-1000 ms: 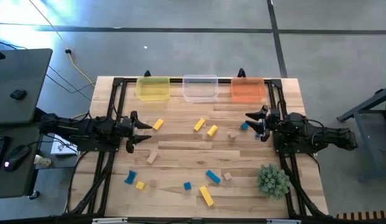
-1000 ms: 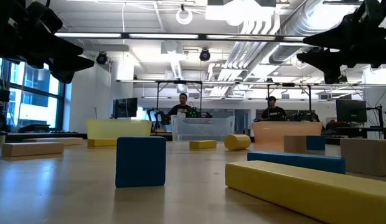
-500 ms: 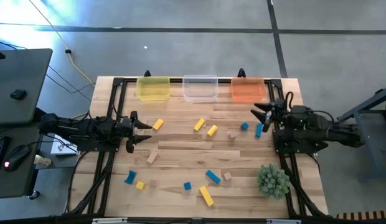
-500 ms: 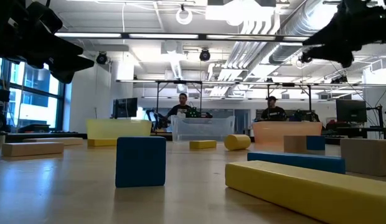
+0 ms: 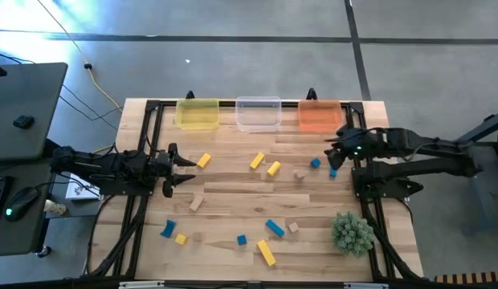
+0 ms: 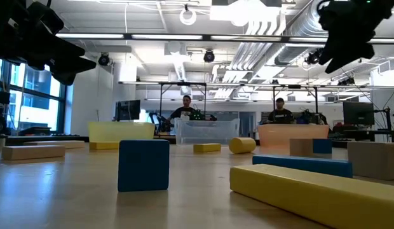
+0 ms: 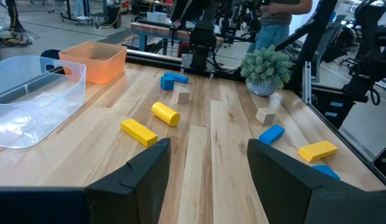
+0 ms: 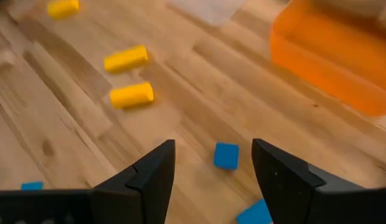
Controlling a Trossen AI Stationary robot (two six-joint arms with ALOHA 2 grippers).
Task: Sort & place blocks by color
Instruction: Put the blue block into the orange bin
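Note:
Yellow, blue and tan blocks lie flat and scattered on the wooden table. My right gripper is open and hangs above two blue blocks near the table's right edge: a cube and a bar. Two yellow blocks lie farther toward the table's middle. My left gripper is open and waits above the table's left side, beside a yellow block. In the low view, both grippers stand high over the table.
A yellow tub, a clear tub and an orange tub stand along the far edge. A green spiky ball sits at the near right. More blocks lie near the front: blue, yellow, tan.
My right gripper has moved a little toward the table's far edge and the orange tub. It has tipped its fingers down over the two blue blocks, staying open.

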